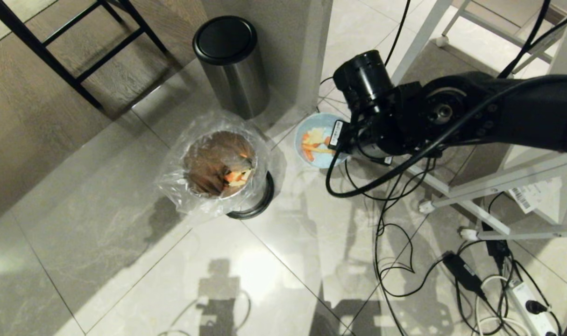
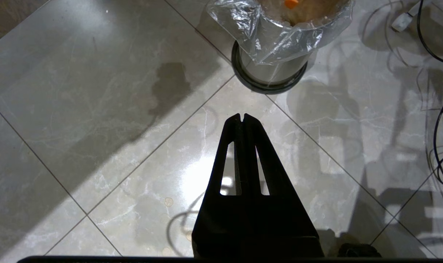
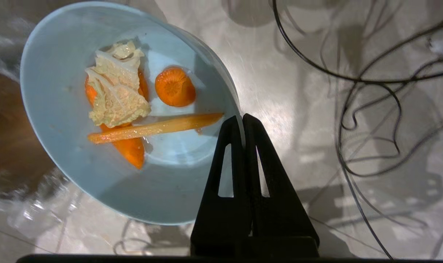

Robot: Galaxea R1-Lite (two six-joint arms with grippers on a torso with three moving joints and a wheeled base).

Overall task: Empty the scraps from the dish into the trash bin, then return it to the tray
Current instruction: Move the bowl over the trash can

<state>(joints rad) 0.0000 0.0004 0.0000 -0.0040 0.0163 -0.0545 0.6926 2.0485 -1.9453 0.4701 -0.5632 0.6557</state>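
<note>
My right gripper (image 3: 241, 119) is shut on the rim of the pale light-blue dish (image 3: 79, 160), one finger inside the rim and one outside. The dish (image 1: 311, 128) hangs above the floor, tilted, to the right of the trash bin (image 1: 220, 165). Orange and pale yellowish scraps (image 3: 130, 106) still lie in the dish. The bin (image 2: 272, 44) is a small steel cylinder with a black base ring and a crinkled clear bag; a few orange and pale pieces lie inside it. The left gripper (image 2: 242, 117) hangs shut and empty over bare floor, short of the bin. The tray is out of view.
A taller steel bin with a black lid (image 1: 232, 63) stands behind the lined bin. Black cables (image 1: 395, 219) and a power strip (image 1: 528, 298) sprawl over the tiles at the right. White table legs (image 1: 475, 186) and a dark chair frame (image 1: 78, 51) border the area.
</note>
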